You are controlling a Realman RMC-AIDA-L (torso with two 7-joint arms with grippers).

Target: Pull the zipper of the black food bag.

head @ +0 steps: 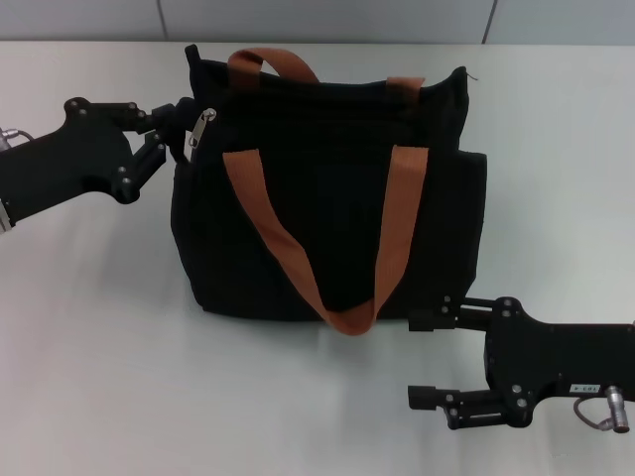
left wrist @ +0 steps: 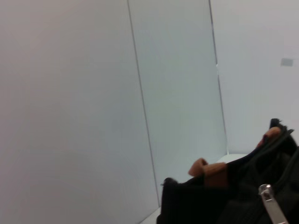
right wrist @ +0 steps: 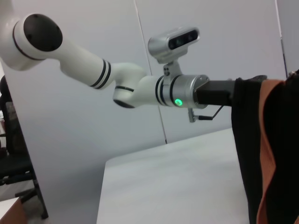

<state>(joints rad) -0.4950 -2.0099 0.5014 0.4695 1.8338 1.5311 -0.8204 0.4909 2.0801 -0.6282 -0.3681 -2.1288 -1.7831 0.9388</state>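
The black food bag [head: 327,198] stands upright on the white table, with two orange-brown straps [head: 397,228]. Its zipper, a small silver pull tab [head: 201,129], hangs at the bag's top left corner. My left gripper [head: 174,129] is at that corner, fingers closing, its tips just beside the tab and not holding it. The left wrist view shows the tab [left wrist: 272,207] hanging free on the bag [left wrist: 210,205]. My right gripper [head: 427,359] is open and empty, low by the bag's front right corner. The right wrist view shows the bag's side [right wrist: 247,154].
The white table [head: 99,347] spreads around the bag on all sides. Grey wall panels [head: 327,20] stand behind the table's far edge. My left arm [right wrist: 140,86] shows in the right wrist view, reaching to the bag.
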